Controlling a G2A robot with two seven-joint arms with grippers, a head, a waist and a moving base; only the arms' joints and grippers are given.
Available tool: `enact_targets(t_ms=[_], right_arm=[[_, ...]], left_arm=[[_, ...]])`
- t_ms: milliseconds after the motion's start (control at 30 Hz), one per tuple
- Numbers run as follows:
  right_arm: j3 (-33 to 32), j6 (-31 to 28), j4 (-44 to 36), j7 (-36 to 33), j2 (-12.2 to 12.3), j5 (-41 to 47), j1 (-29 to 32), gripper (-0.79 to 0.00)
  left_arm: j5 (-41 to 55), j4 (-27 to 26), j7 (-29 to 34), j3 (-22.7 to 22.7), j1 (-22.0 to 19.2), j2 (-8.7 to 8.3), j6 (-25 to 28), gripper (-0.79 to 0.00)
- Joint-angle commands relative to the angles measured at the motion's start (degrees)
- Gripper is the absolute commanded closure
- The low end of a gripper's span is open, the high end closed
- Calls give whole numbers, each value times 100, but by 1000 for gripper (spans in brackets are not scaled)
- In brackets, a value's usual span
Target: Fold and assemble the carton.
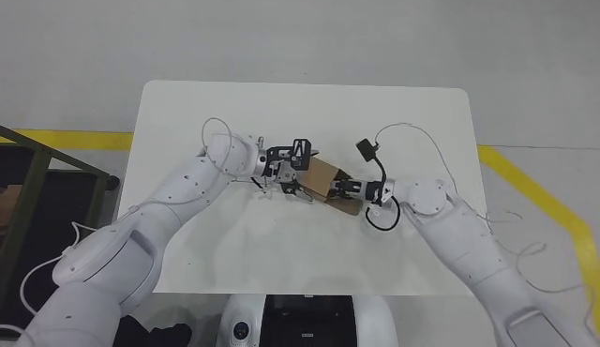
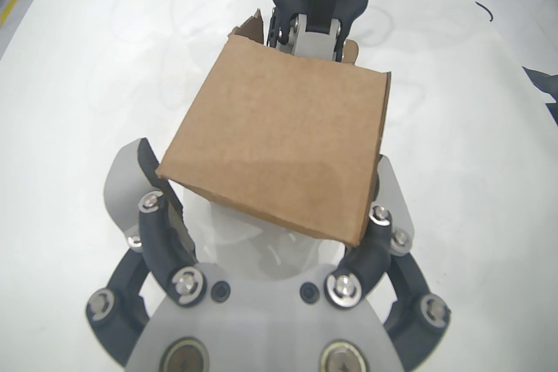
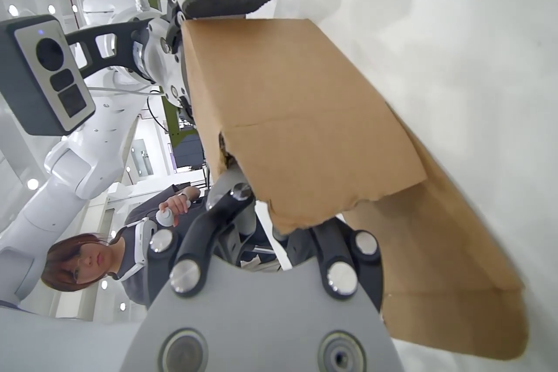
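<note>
Carton [image 1: 323, 176] at the middle of the white table [image 1: 187, 253], caught between both arms. The left gripper [image 2: 266, 173] straddles one end, jaws spread wide around opposite sides; the right gripper [image 3: 279, 212] pinches the flap at the other end.

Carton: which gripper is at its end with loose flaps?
The right gripper: loose flaps of the carton are beside it; the left gripper straddles the other end.
</note>
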State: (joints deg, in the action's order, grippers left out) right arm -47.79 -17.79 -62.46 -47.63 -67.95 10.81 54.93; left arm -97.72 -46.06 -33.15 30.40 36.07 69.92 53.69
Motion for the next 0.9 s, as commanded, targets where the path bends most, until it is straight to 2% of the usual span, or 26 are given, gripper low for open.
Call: enact_targets(t_ms=[0, 267, 433, 633, 867], right_arm=[[26, -47, 79, -22, -28, 31, -48, 0], [114, -156, 328, -107, -132, 119, -210, 0], [18, -215, 402, -218, -105, -52, -281, 0], [-342, -60, 90, -36, 49, -408, -78, 0], [-1141, -59, -677, 60, 348, -513, 651, 0]], left_arm=[[3, -9, 13, 5, 7, 3, -2, -785], [23, -41, 91, 43, 35, 6, -24, -785], [54, -35, 124, 91, 56, -5, -37, -785], [66, -58, 135, 135, 84, -18, -31, -785], [50, -80, 125, 180, 100, -37, -29, -785]])
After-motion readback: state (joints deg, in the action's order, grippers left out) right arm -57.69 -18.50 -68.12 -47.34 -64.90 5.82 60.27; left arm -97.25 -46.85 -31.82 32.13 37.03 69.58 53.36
